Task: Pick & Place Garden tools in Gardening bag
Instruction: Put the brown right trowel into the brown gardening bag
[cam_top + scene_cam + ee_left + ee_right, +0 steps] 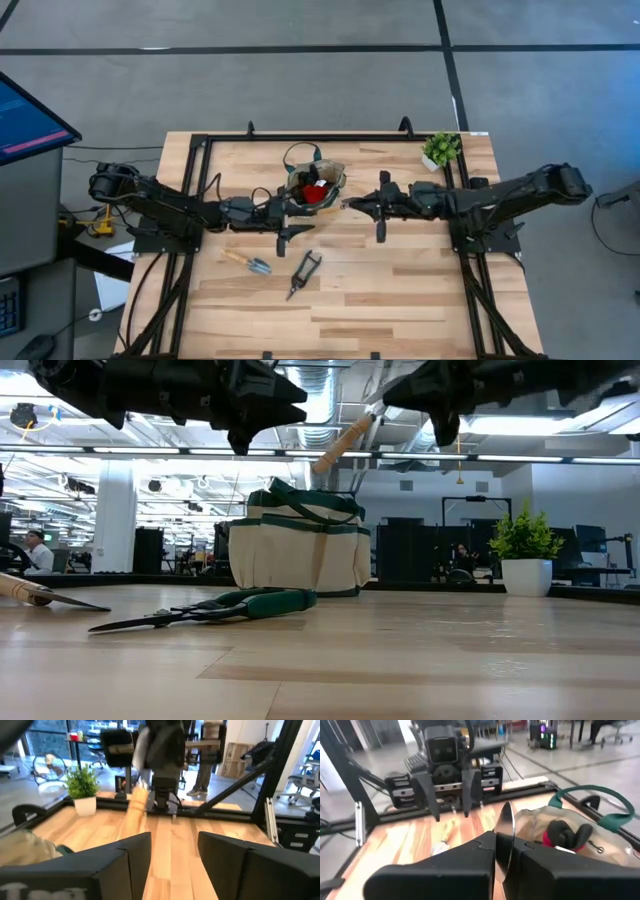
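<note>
The cream and green gardening bag [330, 176] stands at the table's far middle with a red-and-black piece [316, 192] inside. My right gripper [350, 203] is just right of the bag and above the table, shut on a silver trowel [506, 820]. The trowel's wooden handle [340, 445] slants down toward the bag's top. My left gripper [290, 208] hovers open and empty just left of the bag. Green-handled pruners [303, 272] and a wood-handled tool [248, 261] lie flat on the table nearer the front. My right gripper pinches the trowel's silver blade [507, 827] between its two fingers, which come about level from the table's right. The trowel is lifted clear. Its wooden handle [135, 812] points away from the fingers and slants down over the bag's rim.
A small potted plant [441, 150] stands at the far right corner. A black frame [300, 135] runs along the table's far edge and sides. Bare wood lies toward the near edge beyond the two loose tools.
</note>
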You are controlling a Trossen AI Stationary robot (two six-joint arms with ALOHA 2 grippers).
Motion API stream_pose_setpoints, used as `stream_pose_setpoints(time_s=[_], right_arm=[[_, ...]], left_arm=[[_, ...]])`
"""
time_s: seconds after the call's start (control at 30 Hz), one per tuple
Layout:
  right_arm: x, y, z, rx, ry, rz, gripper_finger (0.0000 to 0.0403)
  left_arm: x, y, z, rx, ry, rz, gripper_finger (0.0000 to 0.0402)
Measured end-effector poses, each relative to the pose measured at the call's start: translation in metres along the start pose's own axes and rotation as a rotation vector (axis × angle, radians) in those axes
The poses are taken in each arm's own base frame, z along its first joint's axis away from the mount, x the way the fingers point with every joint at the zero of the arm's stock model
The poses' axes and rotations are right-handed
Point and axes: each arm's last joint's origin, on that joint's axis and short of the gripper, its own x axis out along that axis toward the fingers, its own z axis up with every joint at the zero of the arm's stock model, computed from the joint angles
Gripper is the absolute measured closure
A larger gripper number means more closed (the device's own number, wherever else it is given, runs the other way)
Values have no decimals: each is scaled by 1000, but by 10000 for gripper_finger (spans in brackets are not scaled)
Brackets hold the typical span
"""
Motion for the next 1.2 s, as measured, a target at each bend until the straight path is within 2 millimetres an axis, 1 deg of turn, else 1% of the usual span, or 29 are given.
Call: stream_pose_setpoints(time_s=[0.13, 0.23, 0.4, 0.6, 0.77, 0.9, 1.2], right_arm=[[6, 5, 14, -36, 77, 35, 403], [12, 7, 16, -61, 156, 73, 403], [28, 7, 8, -72, 276, 141, 403], [47, 6, -2, -66, 354, 244, 403], [65, 9, -3, -98, 388, 269, 403], [76, 12, 1, -140, 411, 276, 403], [92, 17, 15, -223, 432, 293, 403]], left_arm=[[0, 3, -1, -9, 9, 13, 236], [1, 4, 0, -23, 9, 19, 225], [2, 2, 3, -58, 6, -19, 200], [3, 1, 2, -150, 19, -70, 176], [3, 1, 3, -175, 17, -63, 177], [3, 1, 3, -198, 16, -53, 182], [3, 1, 3, -198, 17, -51, 183]])
